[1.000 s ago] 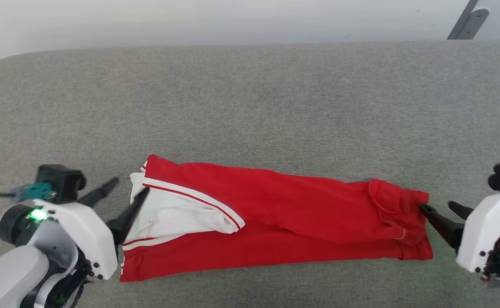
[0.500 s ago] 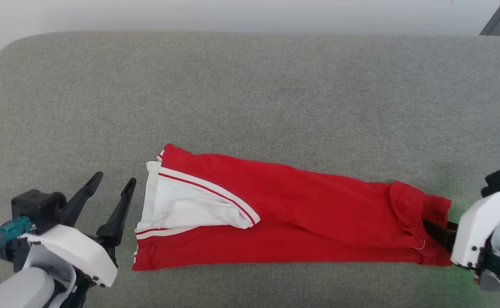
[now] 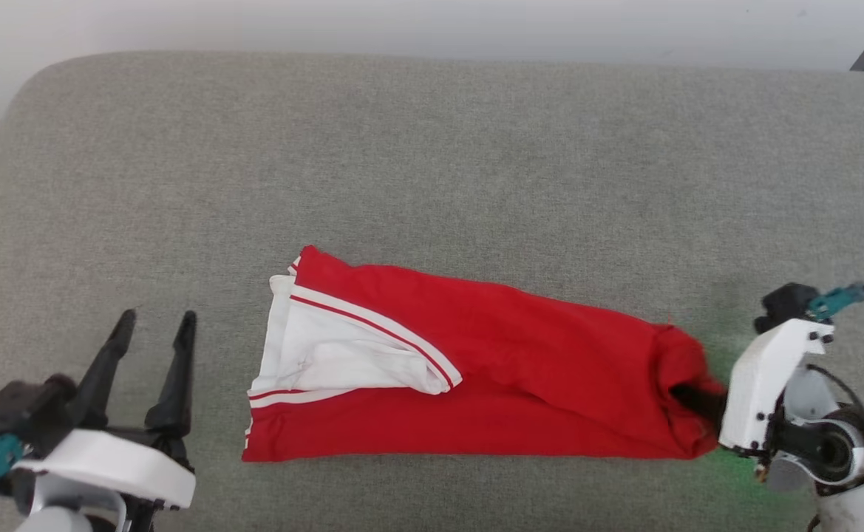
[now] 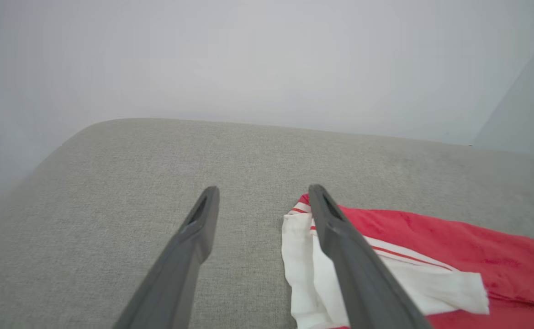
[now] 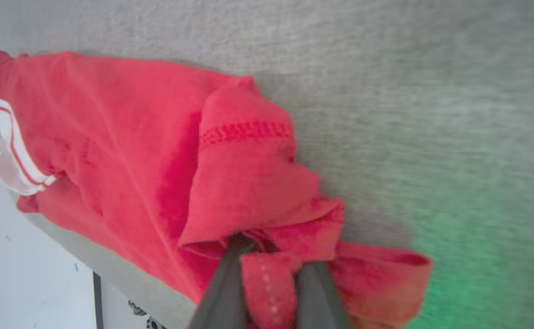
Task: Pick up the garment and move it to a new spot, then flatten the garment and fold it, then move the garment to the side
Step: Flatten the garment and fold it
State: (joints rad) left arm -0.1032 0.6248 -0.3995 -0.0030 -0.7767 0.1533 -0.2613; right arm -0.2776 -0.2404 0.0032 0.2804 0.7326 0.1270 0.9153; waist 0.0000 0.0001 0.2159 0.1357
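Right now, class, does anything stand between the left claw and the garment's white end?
Nothing visible: just bare grey cushion lies between the open left claw and the garment. The right claw grips its red end.

no readable text, labels, brand marks, numbers or signs on any surface in view

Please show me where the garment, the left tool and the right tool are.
garment (image 3: 542, 362), head view, red middle part.
left tool (image 3: 159, 316), head view, midway between its fingertips.
right tool (image 5: 271, 262), right wrist view, midway between fingertips, on pinched cloth.
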